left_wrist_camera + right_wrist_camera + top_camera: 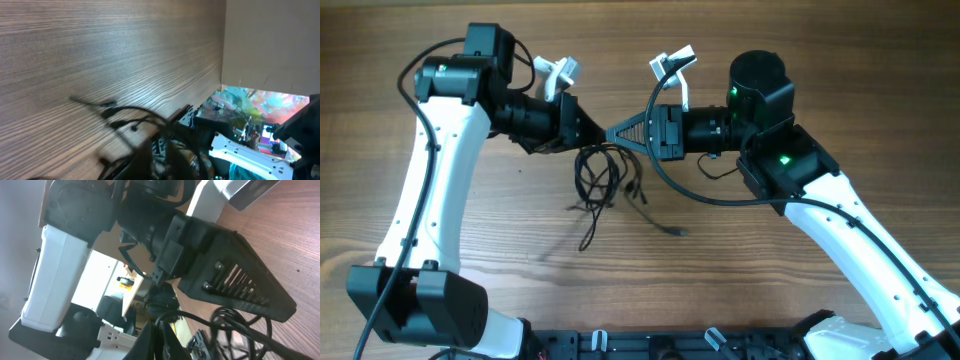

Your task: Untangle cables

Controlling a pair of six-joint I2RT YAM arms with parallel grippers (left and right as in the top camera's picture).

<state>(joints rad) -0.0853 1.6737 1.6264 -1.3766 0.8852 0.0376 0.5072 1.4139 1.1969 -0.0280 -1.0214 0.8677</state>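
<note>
left, right jaws closed, tips together just above cables [600,178]

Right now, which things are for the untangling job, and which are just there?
For the job: thin black cables, left gripper, right gripper, both shut.
Just there: wooden table, thick black cable wired to the right arm.

surface: brown wood-grain table [840,50] | beyond edge: plain beige wall [270,40] | light: even
</note>
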